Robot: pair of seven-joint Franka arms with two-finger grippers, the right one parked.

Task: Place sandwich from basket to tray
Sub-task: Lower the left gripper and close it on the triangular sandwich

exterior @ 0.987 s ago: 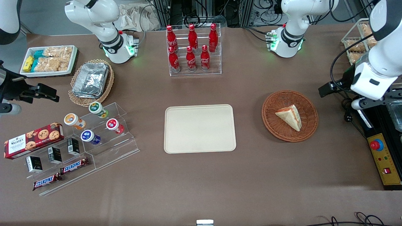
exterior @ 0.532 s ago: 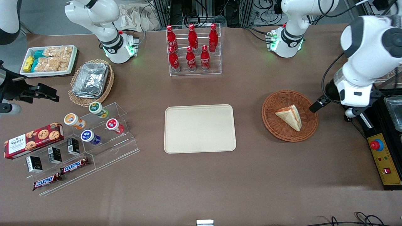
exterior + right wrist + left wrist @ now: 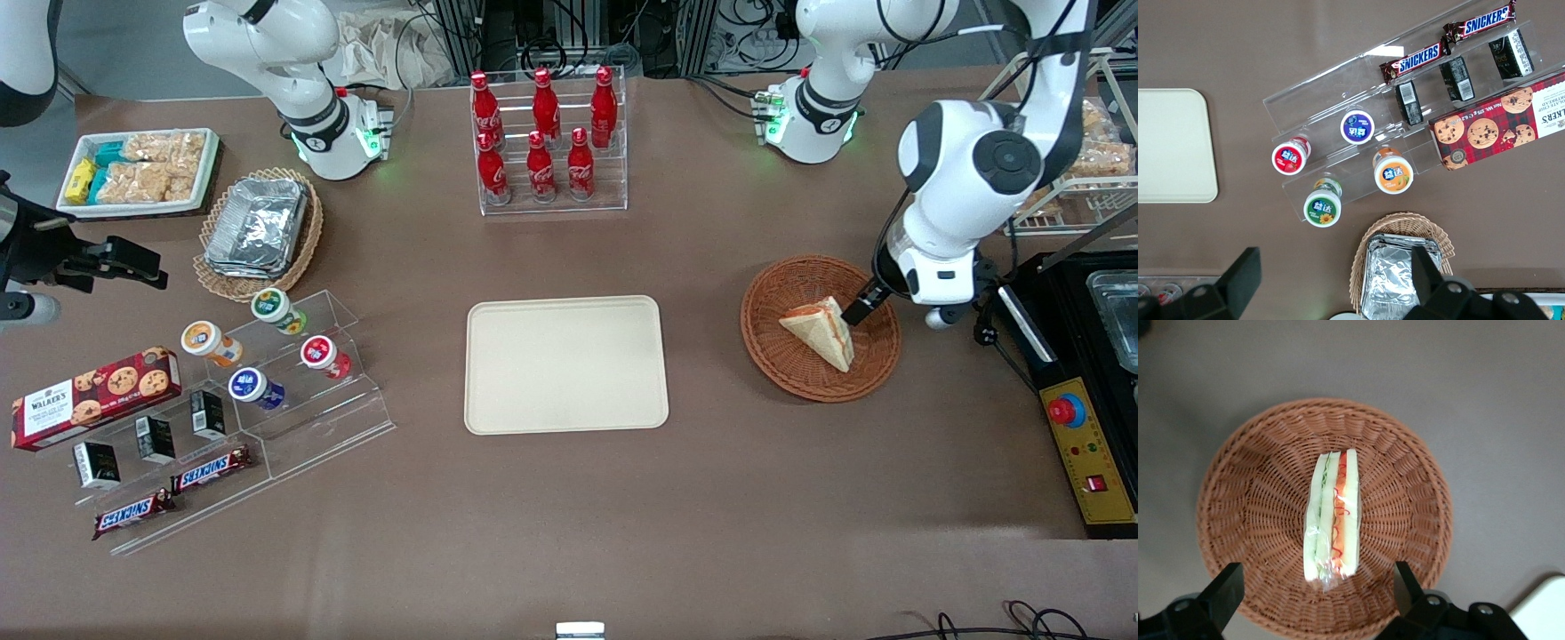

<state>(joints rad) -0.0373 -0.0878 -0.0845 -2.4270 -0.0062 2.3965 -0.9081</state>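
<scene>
Pincer (image 3: 1318,593) has moved over basket (image 3: 1405,493), spread above sandwich (image 3: 1333,517).

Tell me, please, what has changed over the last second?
The left arm came down, bringing its gripper above the basket, jaws open beside the sandwich. Nothing grasped; sandwich, basket and tray stayed put.

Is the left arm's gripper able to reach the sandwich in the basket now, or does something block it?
Probably yes. The gripper hangs open above the basket, its fingers apart on either side of the sandwich, with nothing between them.
</scene>
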